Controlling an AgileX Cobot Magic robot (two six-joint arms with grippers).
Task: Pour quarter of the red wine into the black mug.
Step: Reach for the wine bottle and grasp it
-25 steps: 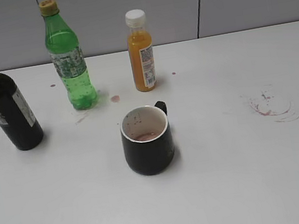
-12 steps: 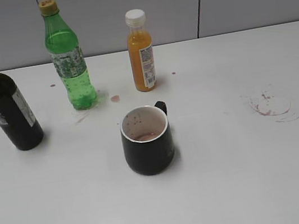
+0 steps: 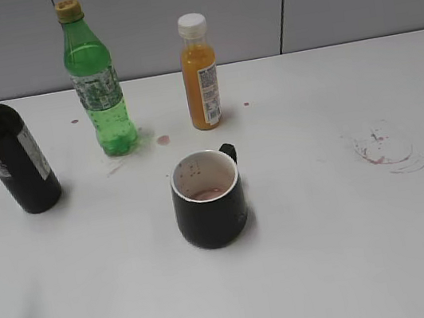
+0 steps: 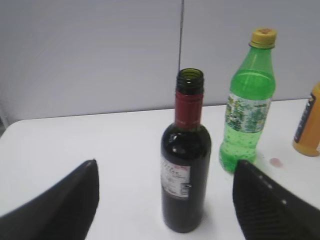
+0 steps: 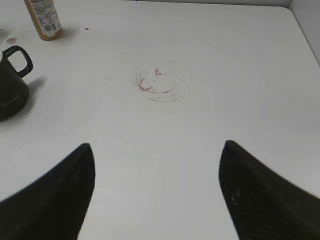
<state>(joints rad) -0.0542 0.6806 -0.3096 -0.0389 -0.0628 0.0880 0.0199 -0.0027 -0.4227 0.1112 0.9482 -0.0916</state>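
Note:
The red wine bottle stands upright and uncapped at the table's left; in the left wrist view it stands straight ahead, between my open left gripper's fingers but farther off, untouched. The black mug stands mid-table, handle to the back right, a little reddish liquid inside; its handle side shows in the right wrist view. My right gripper is open and empty over bare table. Neither gripper shows in the exterior view.
A green plastic bottle and an orange juice bottle stand behind the mug. Red wine stains mark the table at the right. A small red spot lies near the green bottle. A grey wall bounds the back.
A faint shadow has appeared at the lower left of the table in the exterior view. The bottles and the mug have not moved.

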